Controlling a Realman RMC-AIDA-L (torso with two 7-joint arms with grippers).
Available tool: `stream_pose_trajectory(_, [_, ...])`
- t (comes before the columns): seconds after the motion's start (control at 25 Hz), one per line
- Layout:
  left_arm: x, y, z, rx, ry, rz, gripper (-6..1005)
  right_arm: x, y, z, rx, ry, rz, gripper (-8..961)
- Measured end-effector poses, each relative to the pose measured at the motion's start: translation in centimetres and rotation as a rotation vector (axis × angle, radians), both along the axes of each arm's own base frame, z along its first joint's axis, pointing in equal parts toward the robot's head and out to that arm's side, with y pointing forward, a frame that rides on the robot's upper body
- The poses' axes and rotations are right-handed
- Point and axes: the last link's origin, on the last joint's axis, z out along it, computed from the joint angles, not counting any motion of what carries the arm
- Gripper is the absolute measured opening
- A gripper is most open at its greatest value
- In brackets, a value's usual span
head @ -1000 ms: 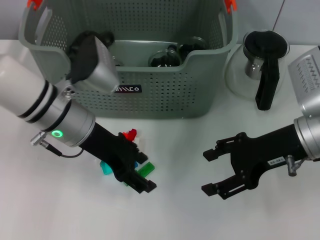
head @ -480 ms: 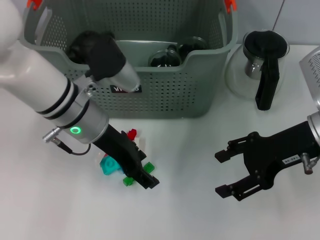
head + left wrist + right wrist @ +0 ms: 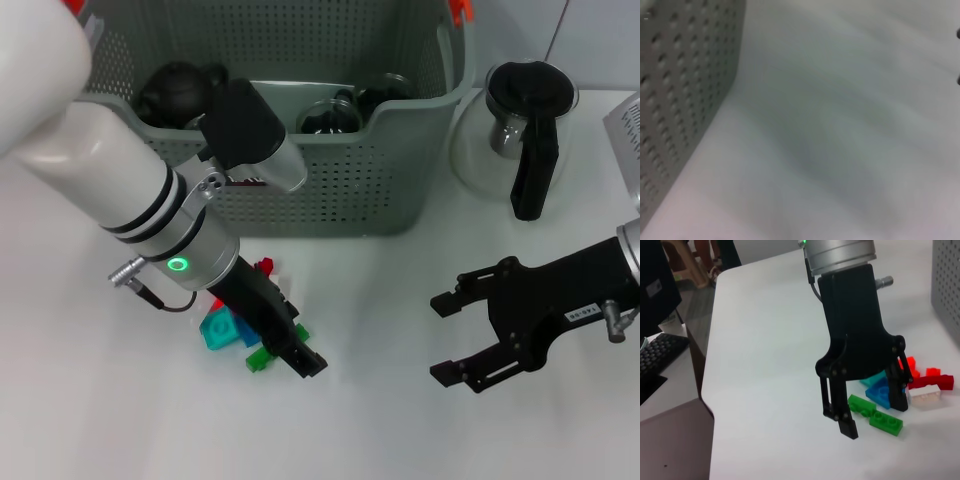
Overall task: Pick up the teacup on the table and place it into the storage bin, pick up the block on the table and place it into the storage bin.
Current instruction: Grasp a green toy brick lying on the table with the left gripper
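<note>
Since a second ago, our left arm has swung further over the table and turned, so the left gripper (image 3: 290,350) now stands more steeply over the small heap of blocks (image 3: 240,335) in front of the storage bin (image 3: 340,185). Our right gripper (image 3: 462,338) has drawn back toward the right edge and sits well apart from the blocks, above bare white table (image 3: 400,430). The bin and what lies in it look unchanged.

From the right wrist view we see the left gripper (image 3: 867,412) with its two fingers apart, one finger (image 3: 840,415) down beside the green blocks (image 3: 875,415) and the other on the far side of them, near the blue block (image 3: 885,395). The green pieces lie between the fingers, on the table; we cannot tell whether a fingertip touches them, and nothing is lifted. A red block (image 3: 922,380) and a pale one (image 3: 927,395) lie just beyond, and a teal piece (image 3: 215,333) shows beside the arm in the head view.

Our right gripper hangs with its fingers wide apart and holds nothing.

The bin stands at the back of the table, with dark round items (image 3: 330,115) and a dark teapot-like shape (image 3: 175,90) inside; we cannot say which, if any, is the teacup. A glass pot with a black handle (image 3: 525,140) stands on the table to the right of the bin. The left wrist view shows only the bin's perforated wall (image 3: 685,90) and blurred table.
</note>
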Motion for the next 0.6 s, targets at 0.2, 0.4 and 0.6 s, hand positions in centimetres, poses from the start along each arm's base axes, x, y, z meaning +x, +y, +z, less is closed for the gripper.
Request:
stream_pose_trajectory(0.2, [0.5,0.1,-0.3,0.012,0.018,0.024,824,-0.1,0.0,0.0,0.004,0.004,0.001,881])
stream_pose_trajectory(0.4, [1.1,0.3,-0.6,0.023,0.056,0.044,824,0.0,0.0,0.0,0.004,0.005,0.002,881])
stream_pose_trajectory(0.6, [1.2,0.6,-0.7,0.045,0.1,0.061,824,0.0,0.1,0.0,0.006,0.005,0.008,882])
